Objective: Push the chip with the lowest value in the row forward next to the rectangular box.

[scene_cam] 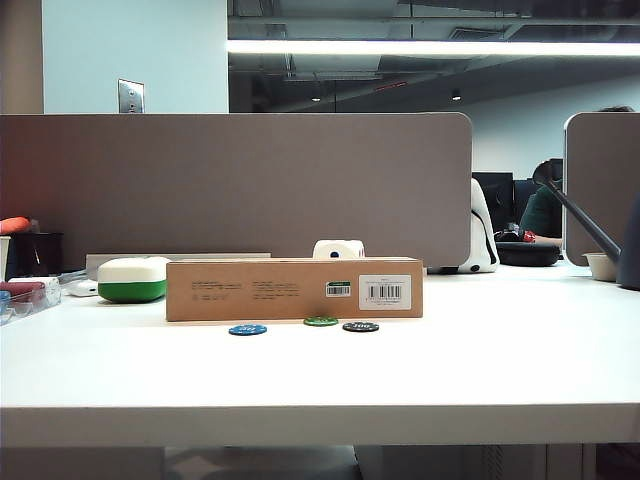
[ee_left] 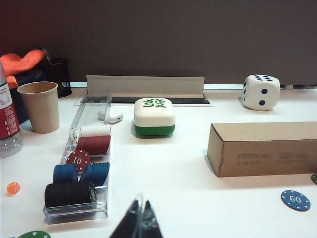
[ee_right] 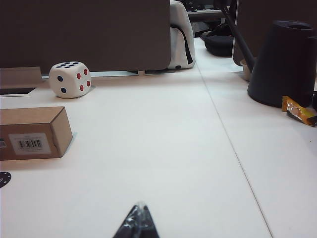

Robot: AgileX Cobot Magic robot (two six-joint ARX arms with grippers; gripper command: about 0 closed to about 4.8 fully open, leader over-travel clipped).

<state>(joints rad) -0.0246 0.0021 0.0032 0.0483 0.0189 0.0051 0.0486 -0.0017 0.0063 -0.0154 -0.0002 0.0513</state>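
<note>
Bench (scene_cam: 320, 385), white, bare front edge nearest the exterior camera; no arm visible in that view. Rectangular box (scene_cam: 294, 289) lies long side toward the front edge, about mid-bench, barcode label at its right end. Row of three chips sits just in front of the box: blue chip (scene_cam: 247, 329) to the left, green chip (scene_cam: 321, 321) in the middle, black chip (scene_cam: 360, 326) to the right. Green chip already appears set further back than its neighbours, very close to the box face; whether it touches cannot be told. Left gripper (ee_left: 139, 224) shows only as a dark tip low in the left wrist view, fingertips drawn together to a point, holding nothing, hanging over the left part of the bench well apart from the row; blue chip marked 50 is visible there near the box end. Right gripper (ee_right: 137, 223) likewise a closed-looking point with nothing in it, over the right part of the bench, well apart from the box end and the edge of the black chip. Judgement on handling: green chip is light, rigid, thin and flat, likely to slide easily on the smooth bench and hard to pinch; best met with a closed fingertip at its front rim, centred, pushed straight toward the box; off-centre contact could spin it or nudge a neighbour
</note>
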